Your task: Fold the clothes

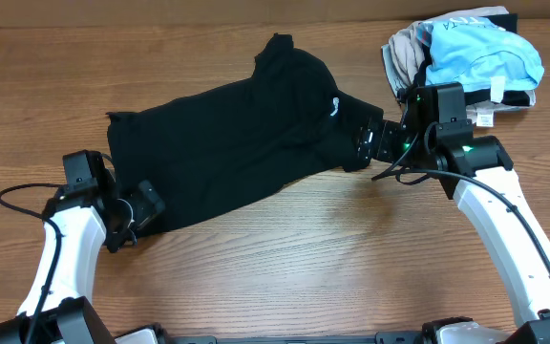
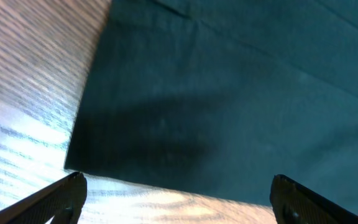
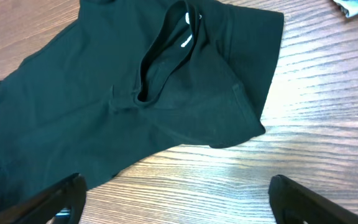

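I see the wood-grain bench point(image 1: 294, 258) carrying the black clothes point(image 1: 227, 143), spread rumpled and slanted across its middle, and, well apart at the far right corner, a heap with a blue garment point(image 1: 485, 53) beside a beige garment point(image 1: 404, 53).

on the wooden table point(image 1: 304, 258), a light blue garment point(image 1: 485, 55) lies heaped over a beige garment point(image 1: 404, 50)
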Controlling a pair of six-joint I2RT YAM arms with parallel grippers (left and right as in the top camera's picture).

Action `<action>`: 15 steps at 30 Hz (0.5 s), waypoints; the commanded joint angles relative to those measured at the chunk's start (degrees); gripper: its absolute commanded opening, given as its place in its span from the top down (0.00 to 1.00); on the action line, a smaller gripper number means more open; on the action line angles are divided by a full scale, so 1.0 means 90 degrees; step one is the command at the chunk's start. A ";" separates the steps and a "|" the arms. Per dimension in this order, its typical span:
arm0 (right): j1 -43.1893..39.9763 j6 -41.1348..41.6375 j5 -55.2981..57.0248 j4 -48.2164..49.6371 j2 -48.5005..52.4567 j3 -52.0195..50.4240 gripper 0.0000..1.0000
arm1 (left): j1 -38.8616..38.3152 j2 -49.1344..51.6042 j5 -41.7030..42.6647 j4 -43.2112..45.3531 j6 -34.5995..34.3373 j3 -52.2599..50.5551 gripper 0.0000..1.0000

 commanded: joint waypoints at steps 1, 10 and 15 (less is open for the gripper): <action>-0.0022 0.0012 0.0044 0.0092 0.0083 -0.0034 0.07 | -0.0053 -0.0044 -0.0384 0.0189 -0.0177 -0.0170 0.06; -0.0015 0.0017 -0.0129 0.0216 0.0597 -0.0046 0.08 | -0.0053 0.0168 -0.0622 0.0012 -0.0260 -0.0180 0.15; -0.0015 0.0015 -0.0129 0.0301 0.0651 -0.0046 0.08 | -0.0053 0.0168 -0.0729 -0.0051 -0.0301 -0.0182 0.18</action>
